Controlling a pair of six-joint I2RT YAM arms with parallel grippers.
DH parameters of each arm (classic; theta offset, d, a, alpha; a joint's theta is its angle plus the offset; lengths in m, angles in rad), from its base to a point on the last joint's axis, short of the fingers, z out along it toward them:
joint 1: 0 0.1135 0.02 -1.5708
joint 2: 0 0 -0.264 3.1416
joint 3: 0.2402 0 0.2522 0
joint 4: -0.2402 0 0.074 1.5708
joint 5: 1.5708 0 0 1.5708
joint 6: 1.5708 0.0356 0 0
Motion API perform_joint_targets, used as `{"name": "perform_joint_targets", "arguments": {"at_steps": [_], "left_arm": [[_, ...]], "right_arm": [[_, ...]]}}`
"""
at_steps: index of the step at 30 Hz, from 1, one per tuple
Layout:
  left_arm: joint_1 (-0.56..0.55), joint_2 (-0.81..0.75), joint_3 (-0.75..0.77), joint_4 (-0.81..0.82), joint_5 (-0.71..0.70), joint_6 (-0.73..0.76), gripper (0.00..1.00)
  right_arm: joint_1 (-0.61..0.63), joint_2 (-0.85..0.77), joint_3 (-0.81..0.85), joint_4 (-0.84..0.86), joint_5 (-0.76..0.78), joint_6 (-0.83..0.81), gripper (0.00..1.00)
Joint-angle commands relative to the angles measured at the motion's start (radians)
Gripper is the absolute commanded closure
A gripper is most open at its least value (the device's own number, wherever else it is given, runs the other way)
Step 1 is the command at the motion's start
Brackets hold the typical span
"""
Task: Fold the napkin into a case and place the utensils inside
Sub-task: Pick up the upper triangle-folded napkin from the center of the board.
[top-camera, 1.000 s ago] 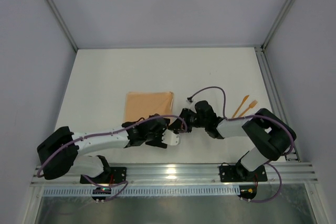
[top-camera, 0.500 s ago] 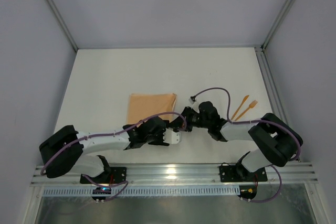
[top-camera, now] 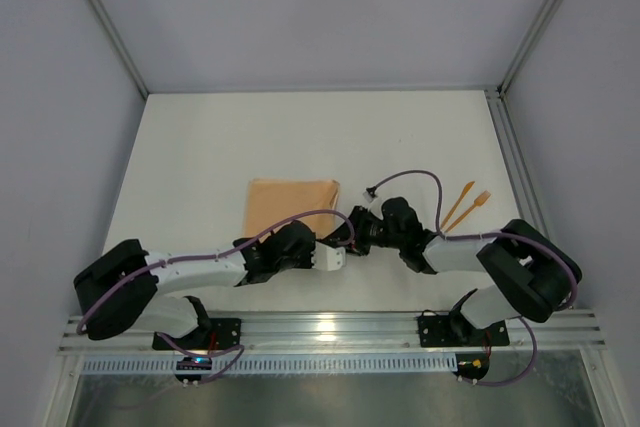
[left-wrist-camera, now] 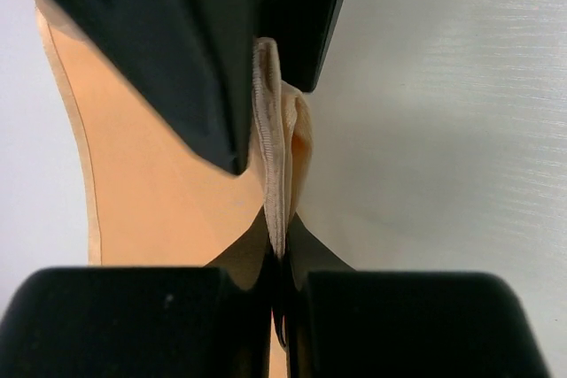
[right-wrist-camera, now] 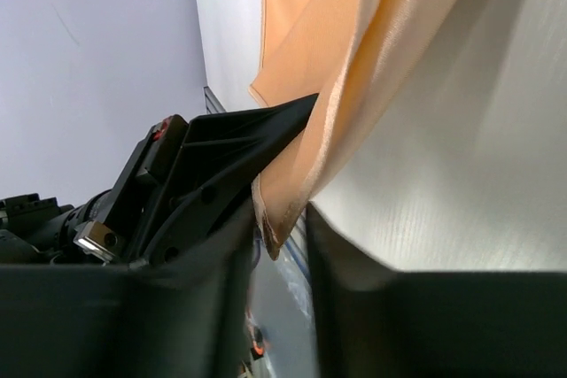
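Napkin [top-camera: 290, 205] corner pinched between the left fingers as the right ones open

The napkin lies mostly flat on the table [top-camera: 200, 137], left of centre, with its near right corner raised into a standing fold. The left fingers [left-wrist-camera: 133, 325] are clenched on the fold's hemmed edge. The right fingers [right-wrist-camera: 425, 325] are letting go of the same corner just beside them, coming from the opposite side. The utensils [top-camera: 466, 203] lie well apart to the right.

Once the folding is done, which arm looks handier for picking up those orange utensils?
Right. The utensils lie on the right side, close beside the right arm; the left tool sits farther off. It now pinches the napkin, and the right tool is letting go.
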Motion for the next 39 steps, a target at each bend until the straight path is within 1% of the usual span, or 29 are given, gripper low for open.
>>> {"name": "perform_joint_targets", "arguments": {"at_steps": [1, 4, 9, 10, 11, 12, 13, 14, 15, 16, 17, 19, 25, 28, 30, 33, 39], "left_arm": [[-0.006, -0.036, 0.006, -0.005, 0.005, -0.004, 1.0], [-0.006, -0.049, 0.01, -0.032, 0.024, -0.006, 1.0], [-0.006, -0.059, 0.023, -0.075, 0.041, -0.011, 1.0], [-0.006, -0.062, 0.024, -0.077, 0.043, -0.012, 1.0], [-0.006, -0.062, 0.024, -0.077, 0.043, -0.012, 1.0], [-0.006, -0.066, 0.023, -0.072, 0.043, -0.011, 1.0], [-0.006, -0.069, 0.02, -0.066, 0.041, -0.008, 1.0], [-0.006, -0.07, 0.017, -0.06, 0.038, -0.003, 1.0], [-0.006, -0.07, 0.018, -0.046, 0.037, -0.001, 1.0], [-0.006, -0.07, 0.018, -0.043, 0.037, 0.006, 1.0], [-0.006, -0.069, 0.018, -0.038, 0.034, 0.011, 1.0], [-0.006, -0.067, 0.017, -0.029, 0.031, 0.023, 1.0], [-0.006, -0.07, 0.018, -0.025, 0.038, 0.037, 1.0], [-0.006, -0.067, 0.015, -0.028, 0.04, 0.042, 1.0], [-0.006, -0.069, 0.012, -0.028, 0.043, 0.045, 1.0], [-0.006, -0.072, 0.007, -0.025, 0.046, 0.045, 1.0], [-0.006, -0.069, 0.009, -0.014, 0.049, 0.048, 1.0]], "right_arm": [[-0.006, -0.05, -0.004, 0.02, -0.002, -0.061, 0.56], [-0.026, -0.119, -0.012, -0.034, 0.004, -0.153, 0.38], [-0.078, -0.309, -0.05, -0.187, 0.079, -0.351, 0.31], [-0.089, -0.37, -0.056, -0.212, 0.113, -0.382, 0.3], [-0.104, -0.394, -0.061, -0.28, 0.127, -0.376, 0.28], [-0.124, -0.411, -0.06, -0.323, 0.133, -0.359, 0.28], [-0.167, -0.414, -0.053, -0.377, 0.125, -0.3, 0.28], [-0.181, -0.403, -0.044, -0.463, 0.116, -0.273, 0.28], [-0.186, -0.391, -0.037, -0.479, 0.11, -0.247, 0.28], [-0.176, -0.368, -0.044, -0.47, 0.099, -0.191, 0.28], [-0.166, -0.36, -0.055, -0.41, 0.09, -0.152, 0.29], [-0.12, -0.348, -0.073, -0.371, 0.139, -0.08, 0.29], [-0.052, -0.316, -0.021, -0.335, 0.234, -0.017, 0.29], [0.008, -0.282, 0.002, -0.307, 0.283, 0.021, 0.29], [0.043, -0.238, 0.02, -0.307, 0.3, 0.054, 0.29], [0.067, -0.18, 0.019, -0.249, 0.3, 0.098, 0.29], [0.098, -0.087, 0.074, -0.193, 0.323, 0.121, 0.28]]}}
